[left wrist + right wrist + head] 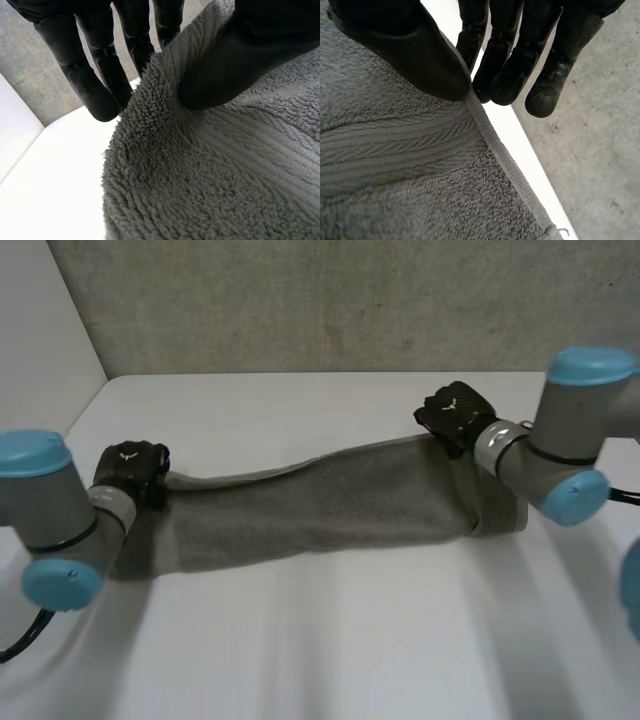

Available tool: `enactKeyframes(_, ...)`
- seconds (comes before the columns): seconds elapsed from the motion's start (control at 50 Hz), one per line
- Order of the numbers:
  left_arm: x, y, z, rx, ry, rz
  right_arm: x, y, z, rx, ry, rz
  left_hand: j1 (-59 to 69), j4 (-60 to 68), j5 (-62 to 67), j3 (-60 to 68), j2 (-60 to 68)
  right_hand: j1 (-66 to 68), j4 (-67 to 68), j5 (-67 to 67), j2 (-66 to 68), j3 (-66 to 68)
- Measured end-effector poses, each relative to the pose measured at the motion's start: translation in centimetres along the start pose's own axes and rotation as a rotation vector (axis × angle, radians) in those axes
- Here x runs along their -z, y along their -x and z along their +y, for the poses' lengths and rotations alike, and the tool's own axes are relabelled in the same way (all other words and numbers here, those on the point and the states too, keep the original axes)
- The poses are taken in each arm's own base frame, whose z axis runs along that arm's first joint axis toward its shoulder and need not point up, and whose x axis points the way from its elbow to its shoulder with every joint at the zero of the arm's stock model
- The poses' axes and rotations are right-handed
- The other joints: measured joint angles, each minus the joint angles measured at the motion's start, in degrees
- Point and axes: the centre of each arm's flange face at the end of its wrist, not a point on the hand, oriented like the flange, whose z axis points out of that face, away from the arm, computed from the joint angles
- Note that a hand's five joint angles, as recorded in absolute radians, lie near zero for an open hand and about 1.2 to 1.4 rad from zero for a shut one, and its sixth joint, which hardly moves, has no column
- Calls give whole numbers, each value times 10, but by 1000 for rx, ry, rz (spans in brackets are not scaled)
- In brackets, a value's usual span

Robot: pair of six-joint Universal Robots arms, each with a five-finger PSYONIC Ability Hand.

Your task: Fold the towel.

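A grey towel (330, 500) stretches across the white table (330, 640), held taut between my two hands. My left hand (130, 468) grips its far left corner. In the left wrist view the thumb (235, 55) presses on top of the towel (210, 170) while the fingers (90, 75) reach under its edge, pinching it. My right hand (455, 412) holds the far right corner. In the right wrist view the thumb (415, 50) lies on the towel (400, 170) and the fingers (505, 65) close against its hemmed edge from beneath.
A grey wall (330, 300) rises behind the table's far edge. A white side panel (40, 330) stands at the left. Bare tabletop lies in front of the towel and behind it.
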Motion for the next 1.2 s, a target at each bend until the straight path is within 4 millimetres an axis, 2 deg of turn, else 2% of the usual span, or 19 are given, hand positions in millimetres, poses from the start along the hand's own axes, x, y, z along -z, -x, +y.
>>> enactKeyframes(0.08,-19,-4,1,-3,-21,-13,-22,5,9,24,-44,40,0,0,0,0,0,0,0,0,0,0)
enactKeyframes(0.14,-30,-5,2,-3,-35,-27,-33,7,13,39,-68,77,-169,-169,-162,-164,-159,-168,-171,-178,-172,-166)
enactKeyframes(0.16,-35,-6,2,-3,-40,-37,-38,7,15,47,-80,101,-331,-349,-320,-334,-329,-323,-321,-338,-329,-318)
enactKeyframes(0.18,-37,-6,2,-2,-43,-43,-41,6,16,52,-88,120,-428,-448,-429,-431,-424,-426,-424,-451,-436,-422)
enactKeyframes(0.2,-38,-6,2,-2,-45,-46,-43,5,16,55,-92,131,-486,-496,-476,-477,-469,-481,-468,-499,-491,-477)
enactKeyframes(0.22,-40,-6,1,0,-48,-51,-45,3,16,60,-100,153,-580,-611,-592,-594,-581,-559,-560,-584,-568,-557)
enactKeyframes(0.26,-41,-6,-1,5,-53,-57,-48,-1,15,67,-115,193,-657,-708,-696,-719,-691,-615,-620,-637,-616,-616)
enactKeyframes(0.36,-36,-5,-14,32,-79,-61,-47,-14,4,72,-140,260,-660,-715,-721,-742,-709,-629,-623,-637,-617,-621)
enactKeyframes(0.44,-25,0,-31,70,-109,-67,-35,-29,-16,51,-161,289,-661,-715,-722,-743,-709,-629,-623,-637,-617,-621)
enactKeyframes(0.56,6,11,-59,117,-157,-80,2,-45,-46,-41,-162,281,-662,-715,-723,-743,-709,-631,-623,-637,-617,-621)
enactKeyframes(0.58,9,12,-61,119,-159,-80,5,-45,-48,-51,-159,278,-662,-715,-724,-743,-709,-631,-623,-637,-617,-621)
enactKeyframes(0.64,29,15,-67,124,-169,-83,35,-43,-57,-118,-125,248,-662,-715,-724,-745,-709,-631,-623,-637,-617,-621)
enactKeyframes(0.7,42,16,-67,124,-168,-84,54,-36,-58,-157,-88,219,-663,-715,-724,-745,-709,-631,-623,-637,-617,-621)
enactKeyframes(0.78,56,15,-59,121,-151,-84,77,-21,-47,-213,-5,172,-663,-715,-724,-746,-709,-632,-623,-637,-617,-621)
enactKeyframes(0.9,65,13,-34,118,-100,-85,97,-9,-8,-308,135,141,-663,-715,-724,-746,-709,-630,-623,-637,-617,-621)
enactKeyframes(1.02,63,10,-14,114,-55,-82,100,-7,23,-378,206,150,-663,-715,-724,-746,-709,-622,-620,-633,-615,-619)
enactKeyframes(1.12,58,8,1,111,-16,-76,93,-6,52,-415,253,159,-663,-715,-724,-746,-709,-548,-551,-543,-545,-543)
enactKeyframes(1.2,55,6,8,106,6,-72,88,-5,66,-424,276,160,-663,-715,-724,-746,-709,-499,-495,-491,-490,-489)
